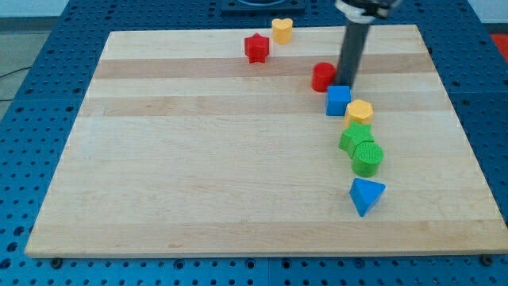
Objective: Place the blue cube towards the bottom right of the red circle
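Observation:
The blue cube (338,101) sits on the wooden board (198,159) at the upper right, just below and right of the red circle (322,77), nearly touching it. My tip (347,84) stands at the cube's top edge, right beside the red circle's right side. The rod rises from there toward the view's top.
A yellow hexagon (359,111) touches the blue cube's lower right. Below it lie a green block (355,137) and a green cylinder (367,158), then a blue triangle (366,195). A red star (256,48) and a yellow heart (282,30) sit near the top edge.

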